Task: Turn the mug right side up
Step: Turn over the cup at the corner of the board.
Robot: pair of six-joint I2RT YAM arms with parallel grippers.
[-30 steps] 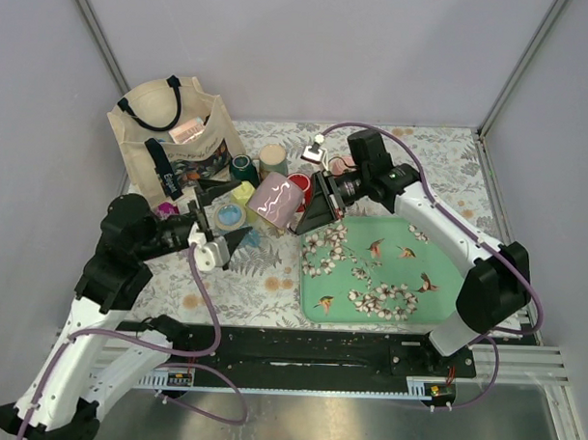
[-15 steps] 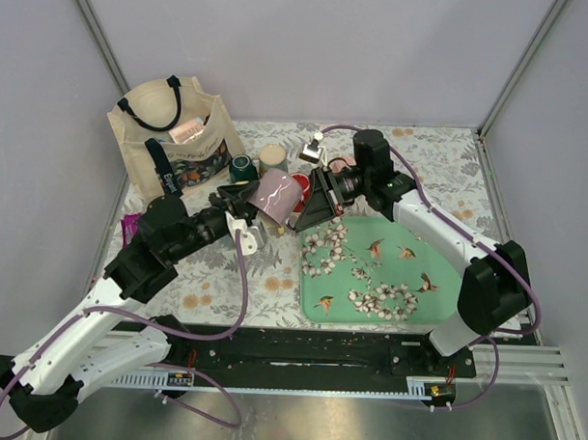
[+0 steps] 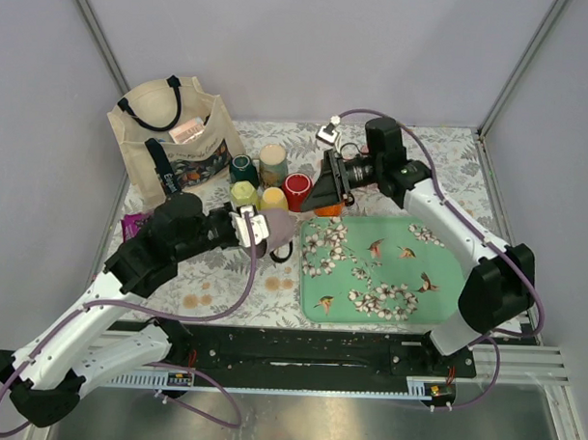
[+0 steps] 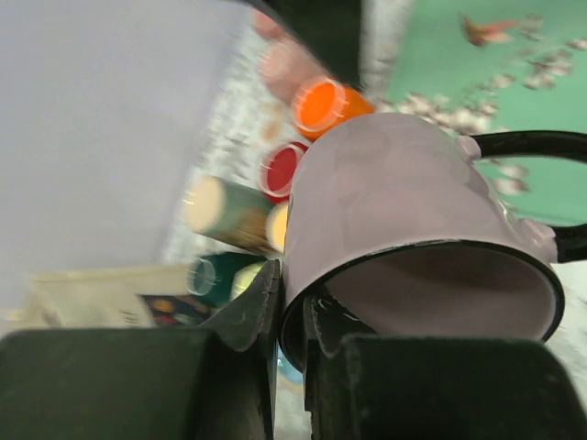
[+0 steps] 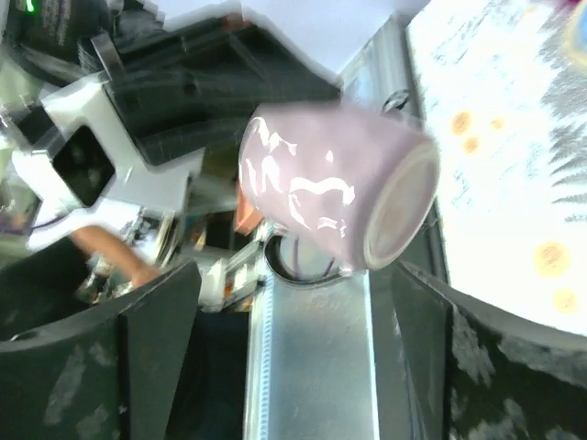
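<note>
mug (image 3: 276, 227): lying sideways, not upright yet
left end effector (image 4: 292, 307): pinching its rim for rotating
right end effector (image 3: 320, 194): hanging spread, empty

Top external: high overhead, looking down, far, whole scene. Left wrist: very close on mug (image 4: 404, 202). Right wrist: faces same mug's other end, farther.

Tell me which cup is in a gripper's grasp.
The pink mug with the black handle: the left gripper pinches its rim, while the other cups stand clustered on the table.
</note>
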